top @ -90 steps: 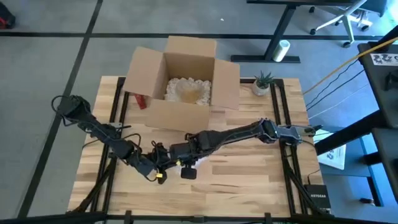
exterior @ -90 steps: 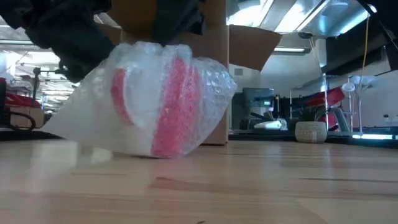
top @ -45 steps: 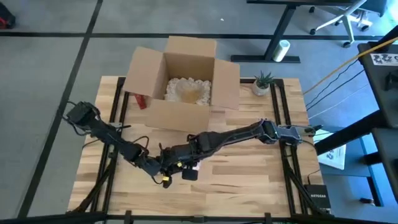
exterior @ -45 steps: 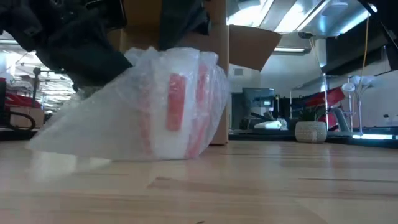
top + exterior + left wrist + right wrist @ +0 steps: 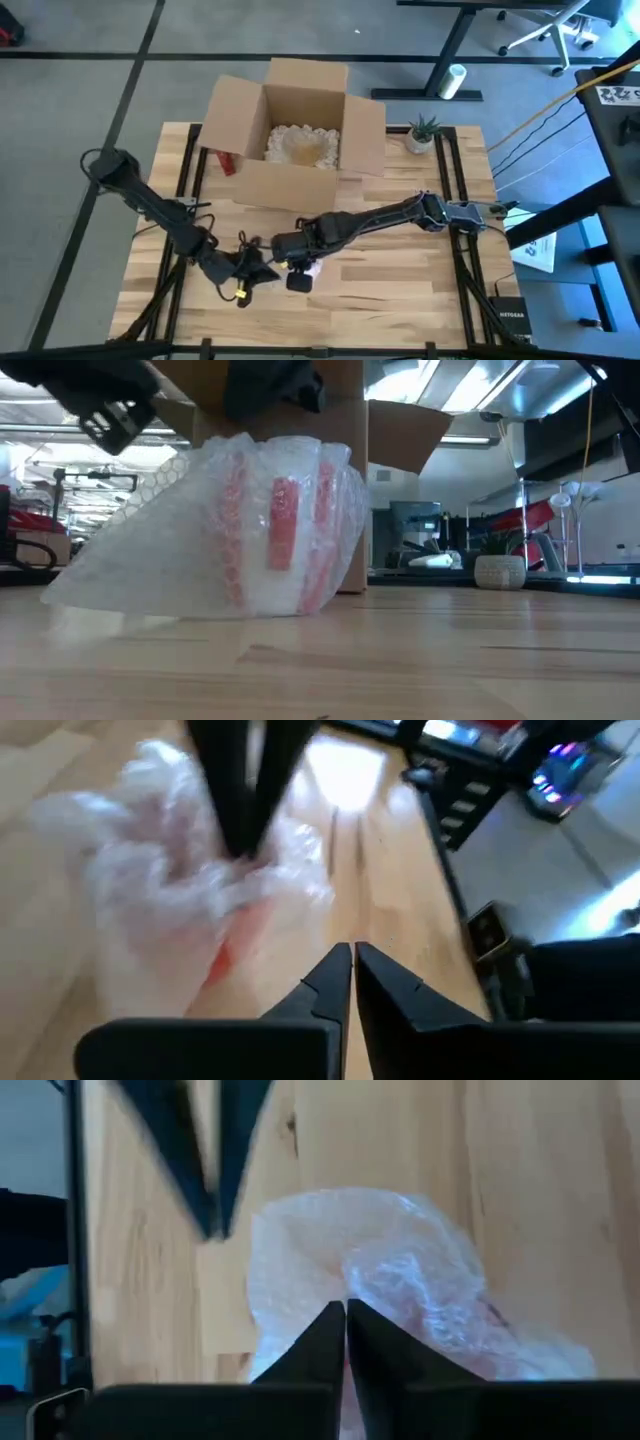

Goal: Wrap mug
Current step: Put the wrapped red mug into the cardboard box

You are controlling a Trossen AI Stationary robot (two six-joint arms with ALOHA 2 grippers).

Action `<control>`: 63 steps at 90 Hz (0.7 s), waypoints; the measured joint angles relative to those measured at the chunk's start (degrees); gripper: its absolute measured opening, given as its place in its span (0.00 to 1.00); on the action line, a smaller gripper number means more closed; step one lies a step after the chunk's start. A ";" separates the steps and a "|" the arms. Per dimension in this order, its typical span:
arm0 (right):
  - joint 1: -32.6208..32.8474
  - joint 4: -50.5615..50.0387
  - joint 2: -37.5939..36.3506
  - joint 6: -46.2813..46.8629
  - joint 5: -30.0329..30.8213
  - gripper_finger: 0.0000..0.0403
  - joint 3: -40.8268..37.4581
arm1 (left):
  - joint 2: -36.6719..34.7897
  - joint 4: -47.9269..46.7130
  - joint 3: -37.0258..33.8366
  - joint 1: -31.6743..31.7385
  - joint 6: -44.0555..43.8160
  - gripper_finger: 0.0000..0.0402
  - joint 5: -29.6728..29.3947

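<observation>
High view: both arms meeting on the wooden table (image 5: 400, 300), in front of the open cardboard box (image 5: 295, 130), landmark for all that follows. Left gripper (image 5: 243, 281) low and just in front of that box's near left corner, right gripper (image 5: 297, 268) just beside it; between them a pale bundle, the mug in bubble wrap (image 5: 310, 270), mostly hidden under the right wrist.

Low view: wrapped mug (image 5: 270, 525) upright on the wood in front of the box, red stripes showing through clear bubble film, a loose skirt of wrap trailing flat to one side. Dark gripper parts above, not touching so far as can be told.

Left wrist view: left fingers (image 5: 330, 982) drawn together, only a thin slit between the tips, holding nothing; bundle (image 5: 190, 890) just ahead, blurred.

Right wrist view: right fingers (image 5: 325, 1335) likewise pressed tip to tip over the wrap (image 5: 390, 1270); whether film is pinched between them, cannot tell.

Handling, as a judgement: hard, breakable and fairly weighty core under a soft, slick, springy skin. Probably best to pinch the loose film edge for folding, and to grip across the firm body for lifting, never by film alone.
</observation>
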 joint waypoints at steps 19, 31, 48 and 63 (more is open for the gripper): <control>0.00 -0.18 -0.02 3.42 -0.33 0.16 -0.52 | -3.56 -10.95 0.00 -2.57 -4.84 0.00 -3.21; -0.04 0.04 -0.02 6.04 -0.38 0.25 -0.61 | -4.37 -13.95 0.00 -3.56 -6.53 0.00 -3.78; -0.04 0.14 0.44 7.41 -0.37 0.34 -0.61 | -4.42 -14.67 0.00 -4.26 -7.11 0.00 -3.82; -0.04 -0.31 2.54 8.77 -0.19 0.35 -0.66 | -4.44 -14.71 0.00 -5.50 -7.61 0.00 -3.81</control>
